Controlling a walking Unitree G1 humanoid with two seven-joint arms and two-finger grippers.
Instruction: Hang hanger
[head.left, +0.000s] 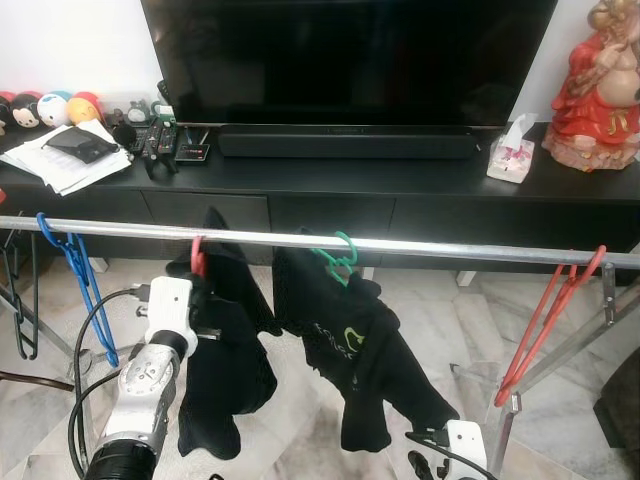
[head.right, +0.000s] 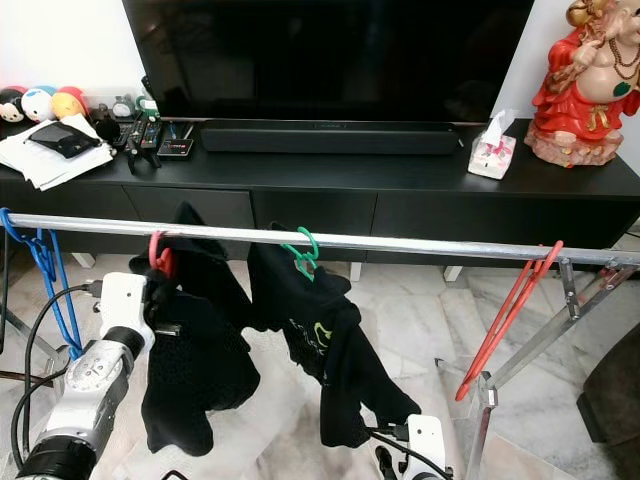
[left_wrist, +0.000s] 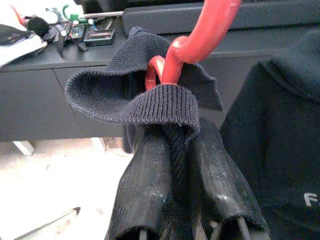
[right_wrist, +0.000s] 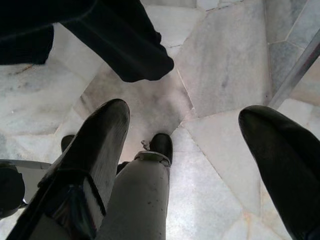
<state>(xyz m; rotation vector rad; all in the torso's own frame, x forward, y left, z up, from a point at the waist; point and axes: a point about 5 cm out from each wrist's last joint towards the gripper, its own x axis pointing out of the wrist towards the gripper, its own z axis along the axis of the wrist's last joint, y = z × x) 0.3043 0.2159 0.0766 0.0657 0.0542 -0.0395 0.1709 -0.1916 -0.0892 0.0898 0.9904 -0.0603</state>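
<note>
The red hanger (head.left: 197, 256) has its hook at the drying rail's lower edge, not yet over it, just left of the green hanger (head.left: 338, 258) that carries a second black garment (head.left: 365, 350), and it wears a black knit top (head.left: 225, 350) that droops in soft folds well below the rail. From where I stand the left gripper (left_wrist: 172, 165) is up at the neck of that hanger, fingers (left_wrist: 145, 185) pressed together on the ribbed collar with the hanger's stem somewhere between them. The hanger itself looks like light, stiff plastic, smooth enough to slide along the rail; the top is limp and will swing and drag on its neighbour, so I judge the neck just under the hook the right place to hold, as there the cloth bunches and gives the pads some bite. The right gripper (right_wrist: 190, 150) hangs low beneath the rail, fingers spread wide over the marble floor (right_wrist: 225, 65), pinching nothing. The collar hides the hanger's neck, so I can't tell whether the fingers grip plastic or only cloth. The hanger's shoulders are buried under the top, and the hook does not yet bear on the rail. An empty blue hanger (head.left: 75, 265) and another red one (head.left: 545, 320) hang near the rail's ends.
</note>
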